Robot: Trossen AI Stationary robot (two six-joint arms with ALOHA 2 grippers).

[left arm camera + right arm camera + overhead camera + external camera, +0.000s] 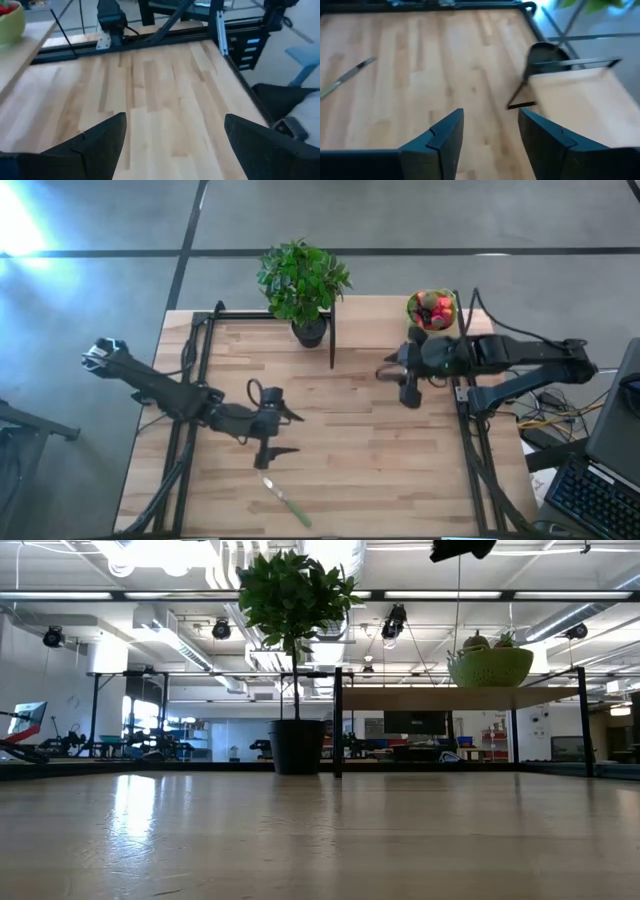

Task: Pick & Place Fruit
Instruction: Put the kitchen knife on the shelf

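Right gripper point(381, 373) near the fruit point(433, 308), nothing held.
The fruit sits in a bowl point(414, 302) on a raised shelf at the table's point(360, 450) far right corner. The right jaws stand partly open and empty; the left gripper point(287, 432) moves wide open over the left-middle of the table. Risk: jaws this narrow could knock fruit out or tip the bowl.

1. High view: evenly lit, with strong white glare at the upper left on the floor point(60, 240)
2. High view: the plant point(303, 280) and the arms cast soft, short shadows on the table point(350, 430)
3. Low view: ceiling lights point(150, 552) are overexposed; the near tabletop is out of focus and carries a pale reflection
4. Right wrist view: motion blur throughout; the knife point(347, 76) is smeared
5. Left wrist view: soft focus, daylight-bright
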